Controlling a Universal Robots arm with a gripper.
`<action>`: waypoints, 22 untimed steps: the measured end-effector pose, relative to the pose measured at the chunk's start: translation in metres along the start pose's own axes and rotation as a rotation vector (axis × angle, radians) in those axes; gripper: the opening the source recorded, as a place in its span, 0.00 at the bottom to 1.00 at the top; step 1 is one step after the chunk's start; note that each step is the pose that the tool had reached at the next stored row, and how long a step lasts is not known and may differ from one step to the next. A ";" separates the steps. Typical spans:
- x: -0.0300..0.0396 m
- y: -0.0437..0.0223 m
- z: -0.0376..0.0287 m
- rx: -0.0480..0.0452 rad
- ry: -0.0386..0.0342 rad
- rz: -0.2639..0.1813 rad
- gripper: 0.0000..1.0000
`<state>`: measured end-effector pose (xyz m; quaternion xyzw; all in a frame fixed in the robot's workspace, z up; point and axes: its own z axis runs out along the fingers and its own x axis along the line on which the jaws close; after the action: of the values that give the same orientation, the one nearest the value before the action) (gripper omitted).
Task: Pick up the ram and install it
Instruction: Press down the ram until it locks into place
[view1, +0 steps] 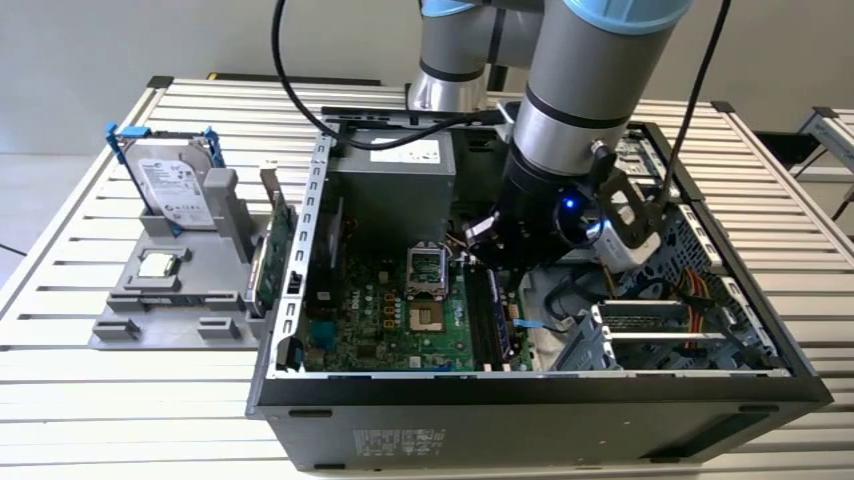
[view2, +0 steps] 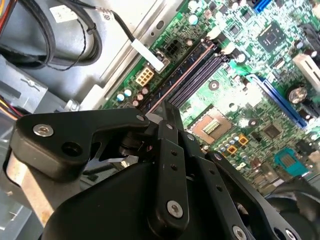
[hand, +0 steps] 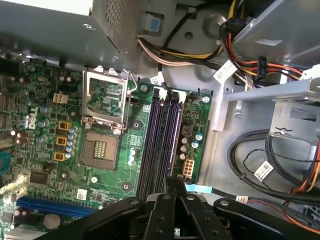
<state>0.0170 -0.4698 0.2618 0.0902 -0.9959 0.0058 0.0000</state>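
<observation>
Tool (hand: 172, 186) hung low inside the computer case (view1: 534, 385), fingers pinched together on nothing above the motherboard's memory slots (hand: 161, 145).

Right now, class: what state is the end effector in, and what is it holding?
End effector: closed, holding nothing, above the memory slots.

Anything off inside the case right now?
Nothing damaged or spilled. Only oddity: the processor socket is bare, its cover frame flipped open. The memory slots by the gripper look straight.
</observation>
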 end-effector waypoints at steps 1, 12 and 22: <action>0.0000 0.0001 0.0000 0.0000 -0.0001 -0.013 0.00; -0.0002 0.0013 0.0001 0.0001 -0.0017 -0.146 0.00; -0.0005 0.0029 0.0003 0.0002 -0.0032 -0.272 0.00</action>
<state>0.0170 -0.4668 0.2615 0.2245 -0.9744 0.0057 -0.0008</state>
